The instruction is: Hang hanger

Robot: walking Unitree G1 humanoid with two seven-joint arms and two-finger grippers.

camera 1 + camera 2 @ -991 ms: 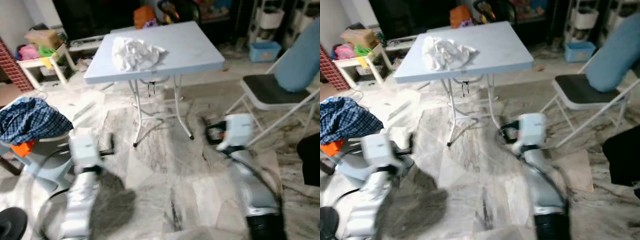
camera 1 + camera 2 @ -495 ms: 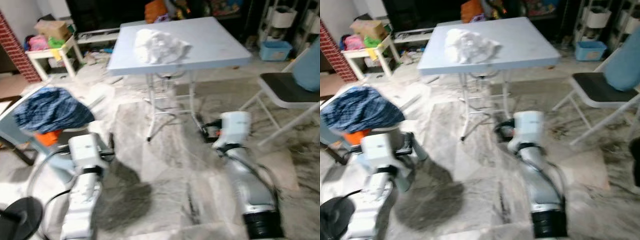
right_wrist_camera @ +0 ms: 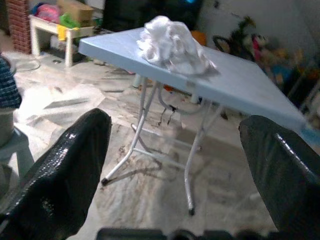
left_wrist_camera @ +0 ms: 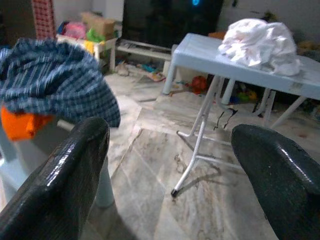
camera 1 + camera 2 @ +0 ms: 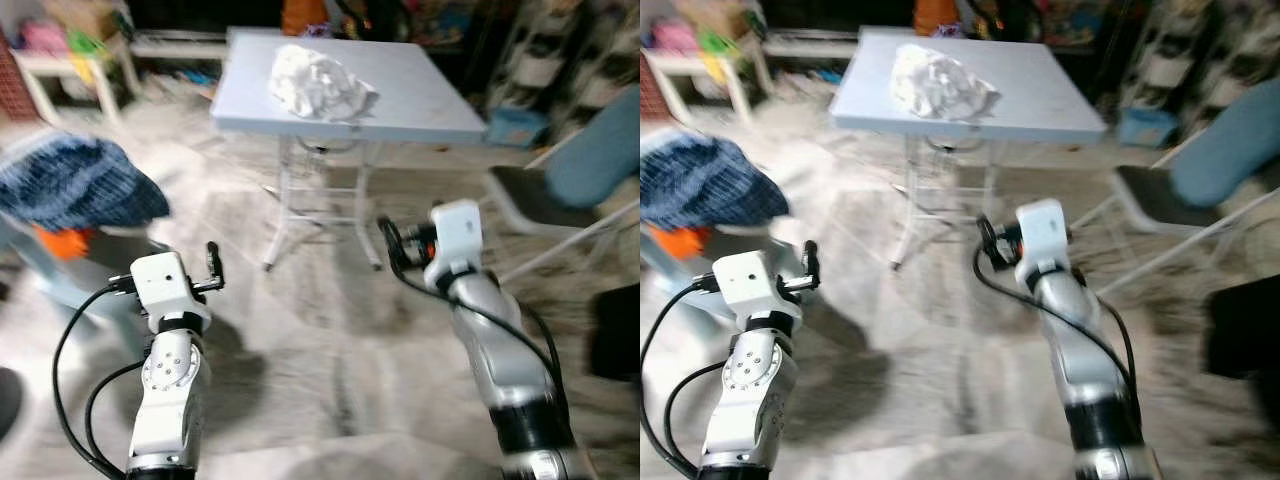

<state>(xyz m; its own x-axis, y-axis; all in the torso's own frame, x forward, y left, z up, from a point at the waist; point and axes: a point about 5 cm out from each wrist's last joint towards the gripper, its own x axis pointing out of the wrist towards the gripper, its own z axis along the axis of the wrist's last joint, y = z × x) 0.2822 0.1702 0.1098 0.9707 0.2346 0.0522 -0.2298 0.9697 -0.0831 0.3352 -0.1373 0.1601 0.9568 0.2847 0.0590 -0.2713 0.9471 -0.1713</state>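
No hanger can be made out for certain. A thin curved white wire (image 3: pixel 169 107) hangs under the light blue folding table (image 5: pixel 420 90), and I cannot tell what it is. A crumpled white cloth (image 5: pixel 320 82) lies on the table top. My left gripper (image 5: pixel 212 262) is held low over the marble floor, open, with nothing between its fingers (image 4: pixel 75 170). My right gripper (image 5: pixel 392 245) is also open and empty, pointing towards the table legs, its fingers (image 3: pixel 75 165) wide apart. Both are well short of the table.
A blue checked garment (image 5: pixel 75 185) with something orange under it lies on a pale stool (image 5: pixel 70 295) at my left. A folding chair (image 5: pixel 535 195) with a blue cushion (image 5: pixel 600 150) stands at the right. Cluttered low furniture lines the back wall. Open marble floor (image 5: pixel 320 340) lies ahead.
The whole picture has shifted and blurred, so the camera has moved with my walking. Both arms keep much the same raised pose, and both grippers are still empty.
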